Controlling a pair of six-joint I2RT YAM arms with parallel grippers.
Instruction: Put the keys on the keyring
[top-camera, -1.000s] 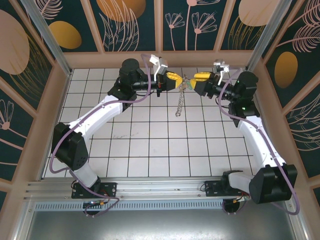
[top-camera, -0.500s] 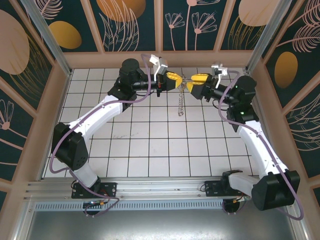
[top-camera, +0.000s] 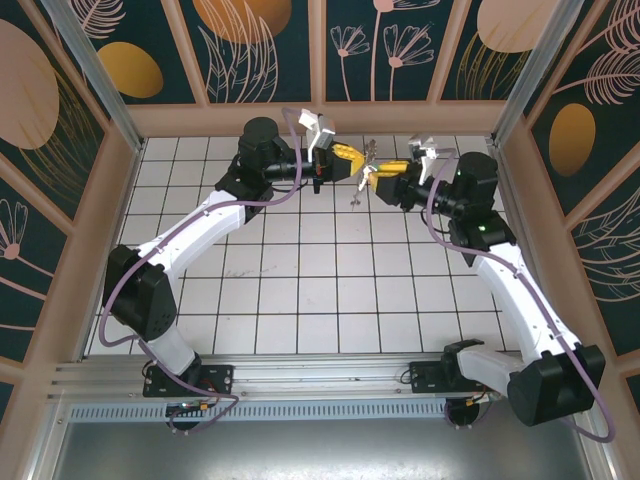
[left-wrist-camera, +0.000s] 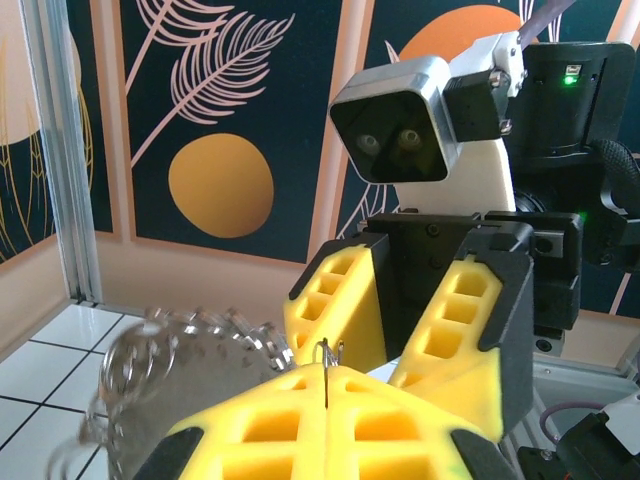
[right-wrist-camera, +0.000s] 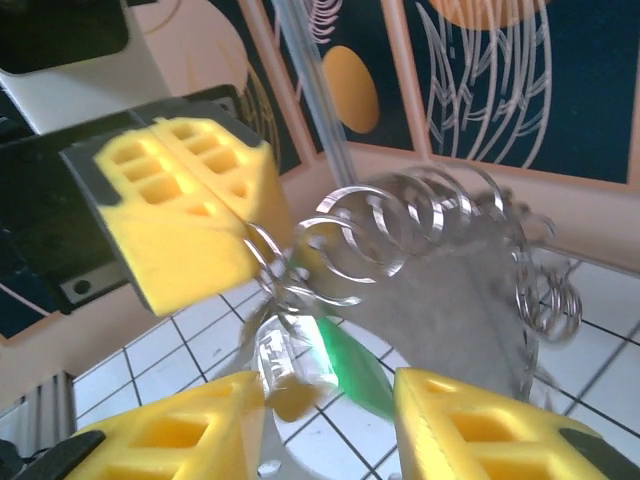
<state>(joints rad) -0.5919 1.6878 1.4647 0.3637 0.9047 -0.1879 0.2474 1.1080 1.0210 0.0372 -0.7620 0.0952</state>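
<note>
Above the far edge of the table, the left tool, pinched shut on the coiled keyring, meets the right tool, whose fingers stand apart about the green-headed key, grip unclear; slight misalignment could make the key miss the ring's wire and drop.

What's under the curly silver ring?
A green key shows just under the keyring, with white floor tiles below. Blurry coils cover its top, so whether it's hooked on is hidden.
</note>
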